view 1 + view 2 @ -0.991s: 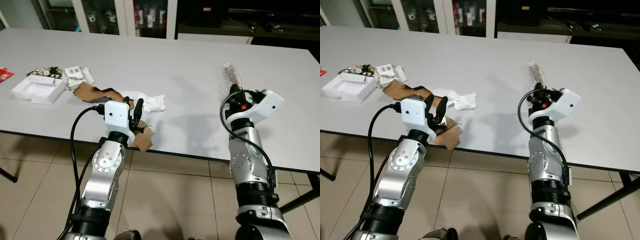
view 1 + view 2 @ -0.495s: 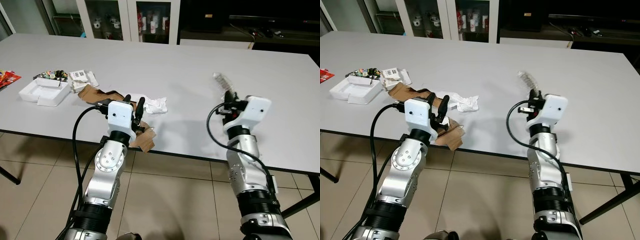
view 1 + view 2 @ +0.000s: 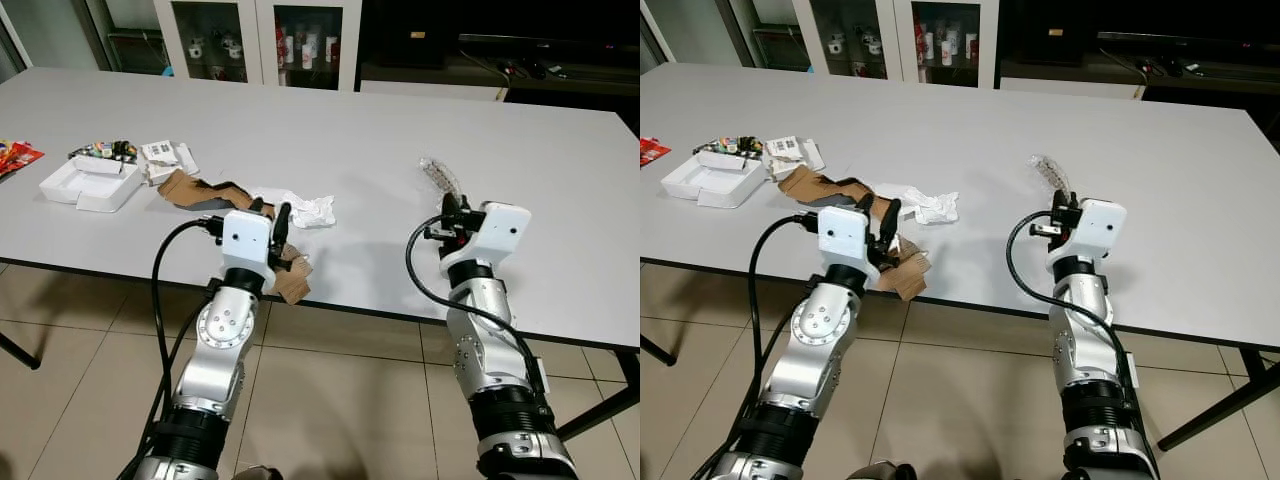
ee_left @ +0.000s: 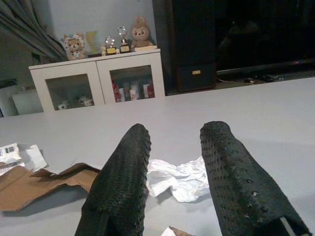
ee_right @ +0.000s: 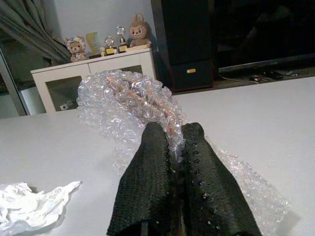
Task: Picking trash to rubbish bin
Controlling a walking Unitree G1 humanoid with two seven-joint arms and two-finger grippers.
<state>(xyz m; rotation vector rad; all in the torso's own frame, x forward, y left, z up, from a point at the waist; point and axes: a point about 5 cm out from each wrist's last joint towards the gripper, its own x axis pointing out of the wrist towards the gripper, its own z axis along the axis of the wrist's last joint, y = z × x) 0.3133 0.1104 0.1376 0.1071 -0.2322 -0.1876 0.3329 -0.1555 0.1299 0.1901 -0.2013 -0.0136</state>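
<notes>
On the grey surface (image 3: 330,120) you have a white tray (image 3: 88,183) far to the left of the crumpled white tissue (image 3: 310,208), with torn brown cardboard (image 3: 205,192) between them. Your left end effector (image 3: 268,222) hovers just short of the tissue, fingers (image 4: 123,182) spread wide with nothing between them. Well to the right of the tissue, your right end effector (image 5: 172,162) is clamped narrow on a piece of bubble wrap (image 5: 128,101), lifted well above the surface.

Cardboard (image 3: 205,190) left of tissue (image 3: 305,208)
</notes>
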